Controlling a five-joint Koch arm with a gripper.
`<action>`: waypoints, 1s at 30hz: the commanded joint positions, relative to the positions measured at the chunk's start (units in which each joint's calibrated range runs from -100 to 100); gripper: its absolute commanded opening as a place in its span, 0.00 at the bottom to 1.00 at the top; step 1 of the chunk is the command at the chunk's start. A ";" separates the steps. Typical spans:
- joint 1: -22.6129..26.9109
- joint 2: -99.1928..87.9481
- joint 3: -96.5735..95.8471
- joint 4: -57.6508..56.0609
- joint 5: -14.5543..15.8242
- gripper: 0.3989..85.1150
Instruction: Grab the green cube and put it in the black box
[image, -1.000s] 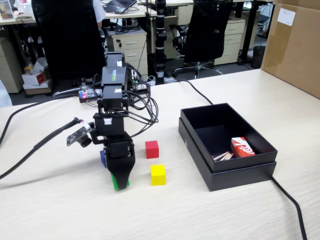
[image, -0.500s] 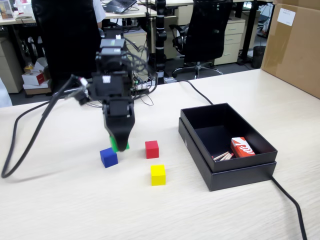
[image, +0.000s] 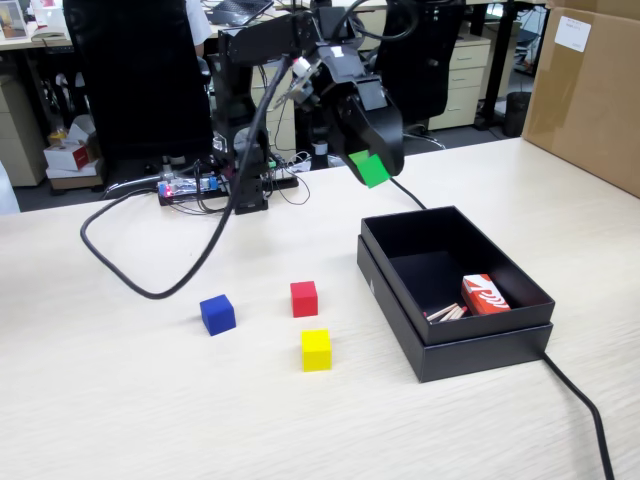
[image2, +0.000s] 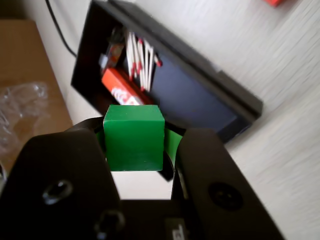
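Since half a second ago your claw (image: 372, 165) has swung up and right, away from the blue cube (image: 217, 313), and now hangs in the air. It's clamped on the green cube (image2: 133, 137): matte, plain faces, squeezed between the two black jaws, tilted in the fixed view. Below the claw and slightly right sits the black box (image: 400, 285), matte cardboard, low double rim, matches and a red pack inside. Red cube (image: 304, 298) and yellow cube (image: 316, 350) sit on the pale wood-grain desk (image: 150, 420), below-left of the claw.
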 joint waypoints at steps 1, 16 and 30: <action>1.22 4.80 6.60 2.03 0.44 0.01; -0.59 42.55 23.01 2.12 -0.29 0.01; -1.07 46.45 17.03 2.03 -0.63 0.32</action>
